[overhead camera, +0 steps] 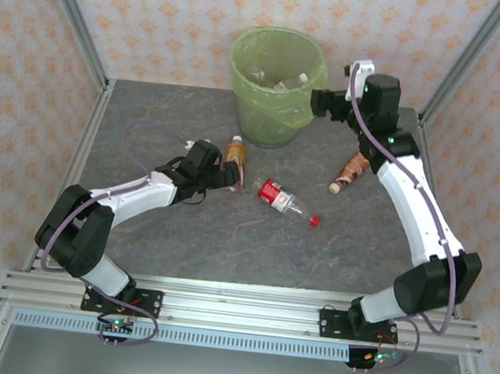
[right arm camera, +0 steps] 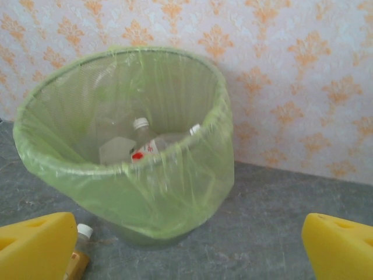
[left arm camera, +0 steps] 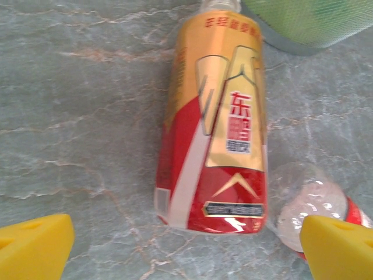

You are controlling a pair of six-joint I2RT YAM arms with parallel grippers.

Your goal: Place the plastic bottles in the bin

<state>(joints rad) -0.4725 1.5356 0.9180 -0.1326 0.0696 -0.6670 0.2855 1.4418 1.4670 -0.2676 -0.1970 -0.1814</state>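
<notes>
Left wrist: left gripper (left arm camera: 186,252) spread before orange-red bottle (left arm camera: 215,128); right wrist: right gripper (right arm camera: 186,249) spread, bottles (right arm camera: 144,144) inside bin (right arm camera: 175,186).

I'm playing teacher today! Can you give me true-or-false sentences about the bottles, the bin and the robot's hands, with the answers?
1. The orange-labelled bottle, the red-labelled bottle and the brown-labelled bottle lie on the table, outside the bin. True.
2. The bin is empty. False: bottles lie inside it.
3. The left gripper grips the orange-labelled bottle. False: it is open; the bottle lies on the table.
4. The right gripper is open, facing the bin. True.
5. The red-labelled bottle stands upright. False: it lies on its side.
</notes>
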